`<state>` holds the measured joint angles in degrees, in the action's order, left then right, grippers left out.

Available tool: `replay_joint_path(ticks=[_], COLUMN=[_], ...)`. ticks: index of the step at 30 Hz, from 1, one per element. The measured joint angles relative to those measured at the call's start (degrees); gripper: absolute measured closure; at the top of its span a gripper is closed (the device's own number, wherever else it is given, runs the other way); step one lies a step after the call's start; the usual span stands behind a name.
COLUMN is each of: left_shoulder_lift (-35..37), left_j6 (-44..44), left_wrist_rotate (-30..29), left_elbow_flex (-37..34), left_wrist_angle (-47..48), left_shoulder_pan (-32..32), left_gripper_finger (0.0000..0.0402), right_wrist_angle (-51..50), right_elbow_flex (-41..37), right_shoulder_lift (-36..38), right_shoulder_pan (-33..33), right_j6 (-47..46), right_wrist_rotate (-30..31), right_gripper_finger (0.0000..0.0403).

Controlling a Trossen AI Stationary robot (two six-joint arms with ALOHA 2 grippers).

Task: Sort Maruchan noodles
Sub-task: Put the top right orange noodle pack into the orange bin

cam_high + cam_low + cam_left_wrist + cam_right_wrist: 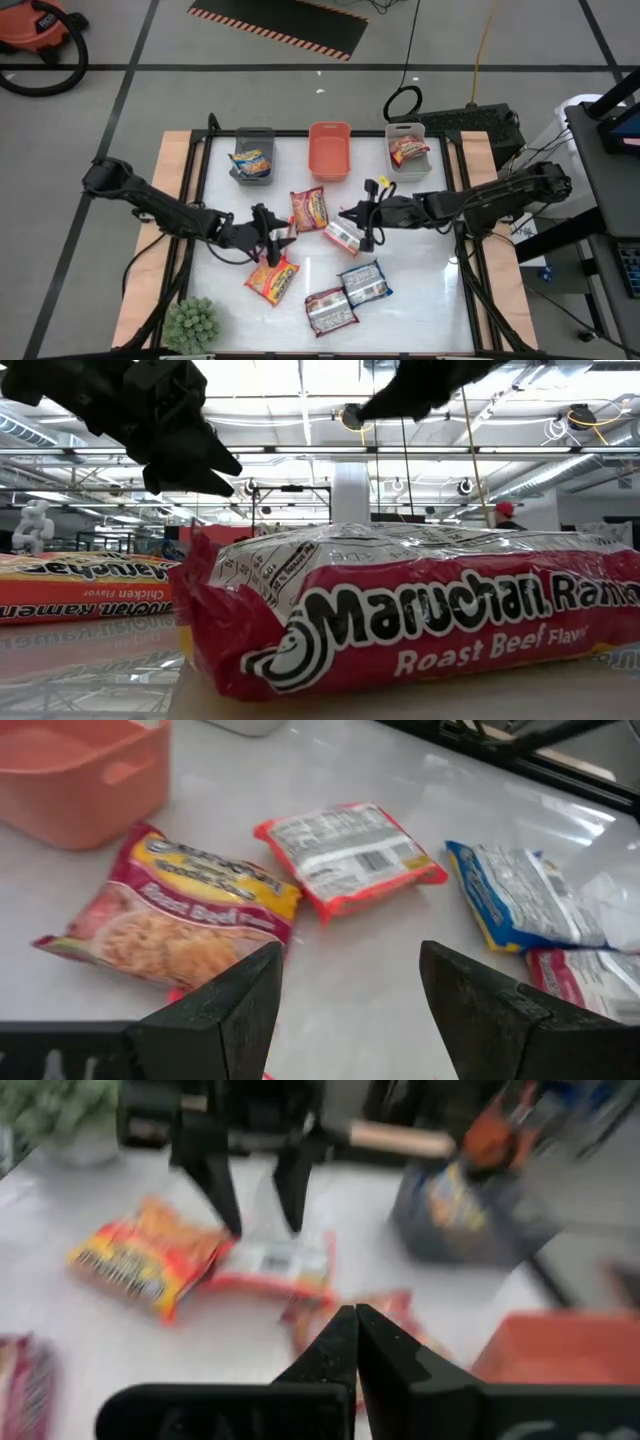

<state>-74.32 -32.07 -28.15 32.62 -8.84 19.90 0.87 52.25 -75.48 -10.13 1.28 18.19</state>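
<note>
Several Maruchan packets lie flat on the white table. A red roast-beef packet (309, 210) (170, 920) and a red-white packet lying face down (343, 237) (350, 850) are at mid-table. An orange packet (272, 279), a blue packet (365, 283) and a red-silver packet (330, 310) lie nearer the front. My left gripper (283, 238) (345, 990) is open and empty above the table, between the orange and red-white packets. My right gripper (348, 218) (355, 1340) is shut and empty, held above the red-white packet's far right end.
Three bins stand along the far edge: a grey bin (252, 155) holding a blue-yellow packet, an orange bin (330, 150), and a grey bin (408, 148) holding a red packet. A green plant (190, 325) sits at the near left corner. The two grippers face each other closely at mid-table.
</note>
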Motion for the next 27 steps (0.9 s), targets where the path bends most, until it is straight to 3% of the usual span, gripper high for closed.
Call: replay_joint_path(ticks=[11,21,27], left_shoulder_lift=[-0.8,-0.8,-0.8], left_j6=[3.1,8.5,10.3], left_wrist_rotate=[0.2,0.2,0.2], left_elbow_flex=[0.0,0.0,0.0], left_wrist_angle=[-0.5,-6.5,-6.3], left_shoulder_pan=[3.2,0.7,-0.7], left_gripper_finger=[0.016,0.016,0.016], right_wrist_angle=[-23.1,-13.2,0.9], right_elbow_flex=[-3.5,-16.6,-25.3], right_shoulder_lift=[0.0,0.0,0.0], right_shoulder_pan=[-2.5,-2.3,-1.3], right_j6=[-17.3,-19.0,-18.3], right_wrist_rotate=[-2.1,-1.9,-3.9], right_gripper_finger=[0.0329,0.0218,0.0198])
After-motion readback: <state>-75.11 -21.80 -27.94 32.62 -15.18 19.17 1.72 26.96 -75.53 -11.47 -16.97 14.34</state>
